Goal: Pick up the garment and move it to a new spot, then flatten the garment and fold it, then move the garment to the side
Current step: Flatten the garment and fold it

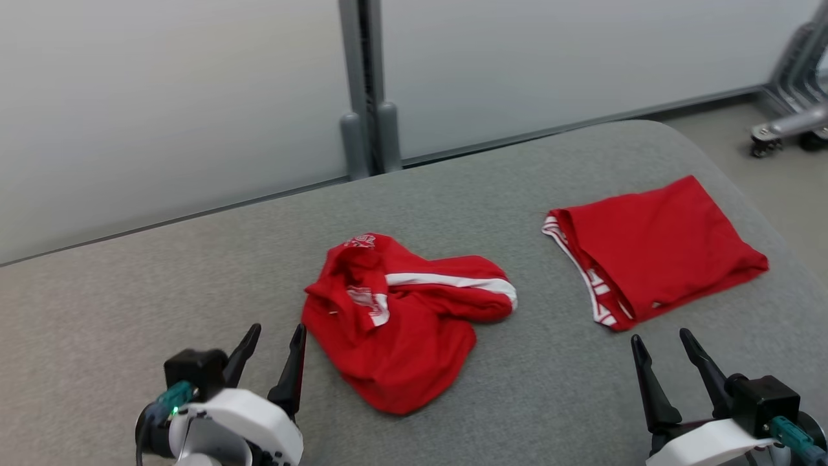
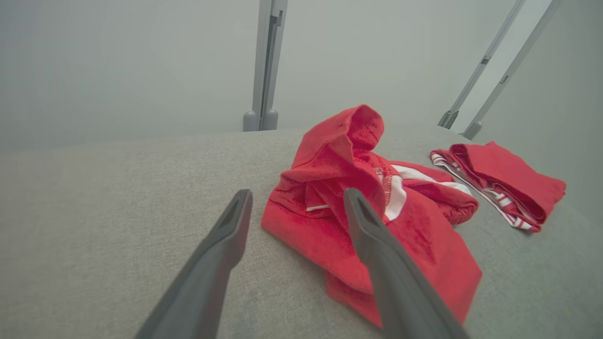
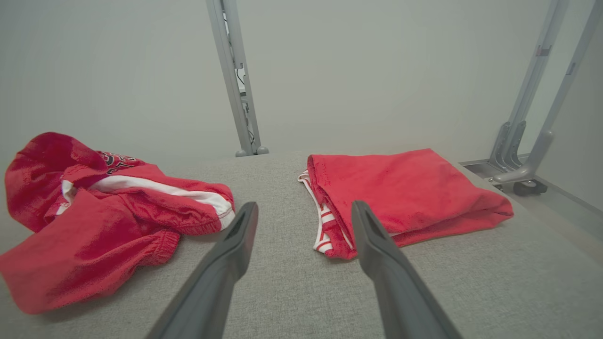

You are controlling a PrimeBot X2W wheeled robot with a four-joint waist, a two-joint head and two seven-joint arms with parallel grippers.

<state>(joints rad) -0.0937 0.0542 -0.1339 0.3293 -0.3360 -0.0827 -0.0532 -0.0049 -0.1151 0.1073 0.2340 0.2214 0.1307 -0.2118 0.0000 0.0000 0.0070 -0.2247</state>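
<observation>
One crumpled red garment with white stripe and lettering, heaped at the middle of the grey bench, folded red garment lying flat, striped waistband showing, well apart to its right

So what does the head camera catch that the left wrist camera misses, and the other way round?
Head view's extras: the right gripper, open, at the lower right, and a wheeled stand on the floor past the grey table.
Left wrist view's extra: a low, close angle that reveals one fold of the crumpled red garment standing up in a peak.
Shared: the left gripper, open, next to that crumpled garment; the folded red garment further to the right; the table; the grey post at the wall.
</observation>
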